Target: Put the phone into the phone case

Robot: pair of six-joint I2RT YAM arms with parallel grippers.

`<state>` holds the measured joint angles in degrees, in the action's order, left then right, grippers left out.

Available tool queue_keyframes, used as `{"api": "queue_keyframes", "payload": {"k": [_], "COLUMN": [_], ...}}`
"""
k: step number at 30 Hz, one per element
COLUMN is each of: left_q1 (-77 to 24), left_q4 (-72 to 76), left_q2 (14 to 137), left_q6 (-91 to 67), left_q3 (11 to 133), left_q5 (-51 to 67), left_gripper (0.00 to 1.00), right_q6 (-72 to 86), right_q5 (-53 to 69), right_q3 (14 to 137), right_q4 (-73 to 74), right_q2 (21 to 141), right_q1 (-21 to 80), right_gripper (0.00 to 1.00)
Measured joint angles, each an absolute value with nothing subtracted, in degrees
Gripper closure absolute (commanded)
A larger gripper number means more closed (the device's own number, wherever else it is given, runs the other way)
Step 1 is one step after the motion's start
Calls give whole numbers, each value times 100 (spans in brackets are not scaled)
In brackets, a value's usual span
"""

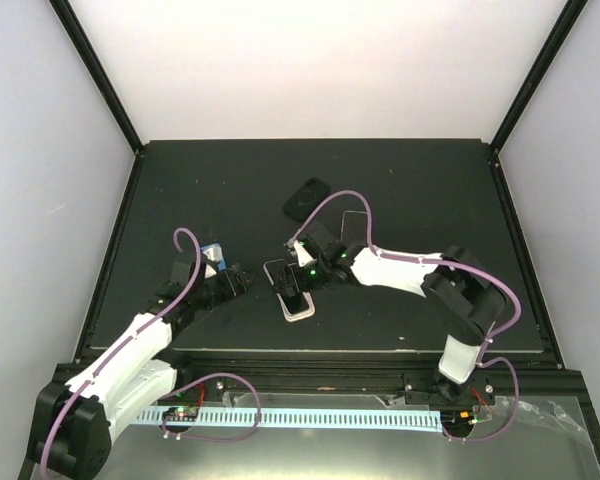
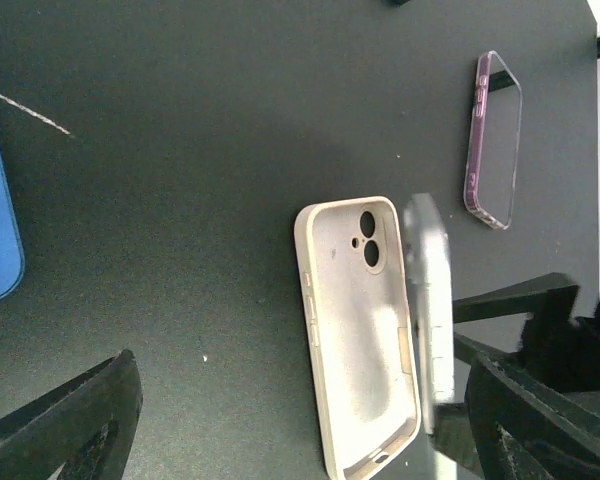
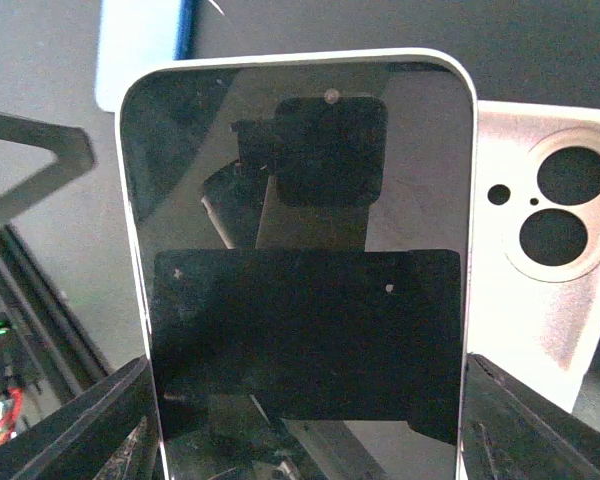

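The phone (image 3: 300, 250), with a dark screen and white rim, is held between my right gripper's (image 3: 300, 425) fingers, tilted on its long edge. It stands along the right side of the empty white phone case (image 2: 360, 340). In the left wrist view the phone (image 2: 428, 300) shows edge-on, touching or just above the case's rim. The case lies open side up, camera holes at the far end, and also shows in the right wrist view (image 3: 555, 260) and the top view (image 1: 301, 311). My left gripper (image 2: 310, 430) is open and empty, just left of the case (image 1: 242, 278).
A blue case (image 1: 215, 258) lies left of the white case, beside my left gripper. A clear purple-edged case (image 2: 495, 140) lies farther back, and a black case (image 1: 306, 198) behind it. The right arm (image 1: 400, 272) reaches across the mat from the right.
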<state>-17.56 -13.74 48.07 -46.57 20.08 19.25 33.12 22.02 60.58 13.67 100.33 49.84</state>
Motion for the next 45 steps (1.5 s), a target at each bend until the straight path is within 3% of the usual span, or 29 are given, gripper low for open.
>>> {"api": "queue_keyframes", "payload": {"k": [18,38,45], "left_q1": [-1693,-1693,-1693], "left_q4": [-1247,-801,-668], "left_q2": [4746,5406,5653], "left_q6": [-4823,-4851,-4845], "left_q3": [1872,1852,1850], "left_q5": [2038,2438,2536], "left_gripper": [16,21,30], "right_q6": [3350,3802,3819], "right_q5": [1406,1142,950], "right_q3": [5953,5953,5927], "right_q4": [1278,1417,1640], "right_q2": [10394,10294,9933], "right_q1": [5214,5238,5236], "right_gripper": [33,13,27]}}
